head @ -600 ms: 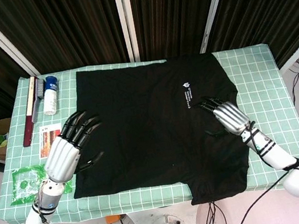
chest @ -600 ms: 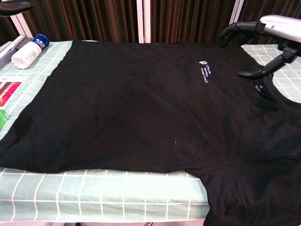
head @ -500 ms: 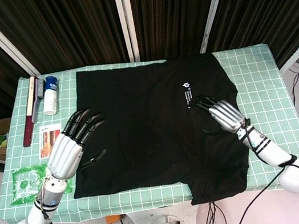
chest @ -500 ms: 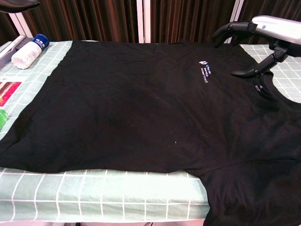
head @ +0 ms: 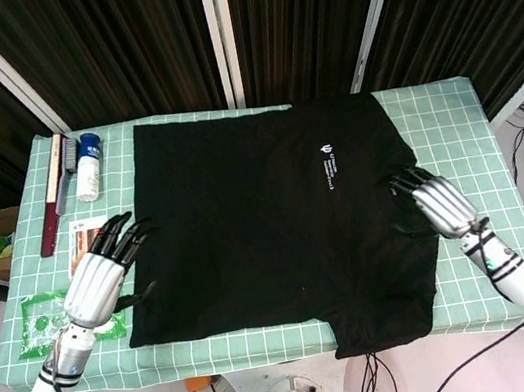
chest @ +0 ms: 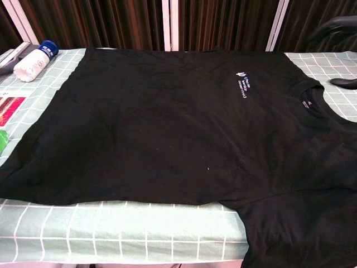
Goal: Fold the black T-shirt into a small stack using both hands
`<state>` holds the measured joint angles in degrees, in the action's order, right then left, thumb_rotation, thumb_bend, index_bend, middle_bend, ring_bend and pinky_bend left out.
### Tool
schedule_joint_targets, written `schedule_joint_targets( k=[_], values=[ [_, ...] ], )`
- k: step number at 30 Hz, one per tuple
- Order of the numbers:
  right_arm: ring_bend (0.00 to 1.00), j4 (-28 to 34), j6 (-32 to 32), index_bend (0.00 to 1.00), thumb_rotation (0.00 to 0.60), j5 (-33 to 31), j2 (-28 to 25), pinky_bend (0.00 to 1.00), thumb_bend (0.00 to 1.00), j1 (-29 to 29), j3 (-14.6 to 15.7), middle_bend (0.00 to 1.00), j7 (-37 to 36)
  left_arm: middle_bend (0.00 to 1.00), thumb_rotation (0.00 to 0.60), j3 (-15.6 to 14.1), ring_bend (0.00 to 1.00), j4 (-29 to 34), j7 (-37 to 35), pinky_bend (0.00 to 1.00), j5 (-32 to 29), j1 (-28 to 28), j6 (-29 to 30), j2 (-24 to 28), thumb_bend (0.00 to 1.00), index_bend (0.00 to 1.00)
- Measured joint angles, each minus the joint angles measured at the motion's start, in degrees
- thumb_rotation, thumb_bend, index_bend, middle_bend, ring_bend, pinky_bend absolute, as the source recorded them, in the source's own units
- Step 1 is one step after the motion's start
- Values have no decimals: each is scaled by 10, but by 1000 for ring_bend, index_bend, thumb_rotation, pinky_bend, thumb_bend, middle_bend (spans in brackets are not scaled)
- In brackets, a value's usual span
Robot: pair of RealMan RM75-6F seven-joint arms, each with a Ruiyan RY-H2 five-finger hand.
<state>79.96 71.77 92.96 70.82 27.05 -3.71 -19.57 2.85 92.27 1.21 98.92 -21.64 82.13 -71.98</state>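
Both hands had pulled outward off the black T-shirt [head: 267,225], which lay flat & unfolded across the table [head: 444,133] w/ one sleeve hanging off the near edge: left hand [head: 101,275] at the hem side, right hand [head: 436,204] by the collar, fingers spread, holding nothing, so prob. repositioning for edge grabs.
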Motion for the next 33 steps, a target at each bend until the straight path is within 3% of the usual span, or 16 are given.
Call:
schedule_joint_targets(
  k=[6,9,18,25,33],
  values=[
    [96,62,79,260,600,-10,-71,238,240,-75,21,271,39,179,600,-81,51,-8,15,119,-22,59,-23,16,226,320],
    [96,80,95,259,600,-16,-81,238,240,-94,26,270,50,182,600,-102,51,-28,17,121,-26,79,-30,4,239,331],
    [96,94,102,259,600,-4,-76,238,240,-102,27,265,70,183,600,-115,51,-104,21,130,-30,100,-44,-68,241,335],
    [96,100,104,259,600,-4,-78,238,240,-110,26,264,73,182,600,-118,51,-129,18,134,-35,106,-59,-100,237,342],
    [96,101,101,260,600,-5,-76,238,240,-116,27,263,74,211,600,-109,80,-176,-11,172,-24,103,-51,-144,308,453]
  ],
)
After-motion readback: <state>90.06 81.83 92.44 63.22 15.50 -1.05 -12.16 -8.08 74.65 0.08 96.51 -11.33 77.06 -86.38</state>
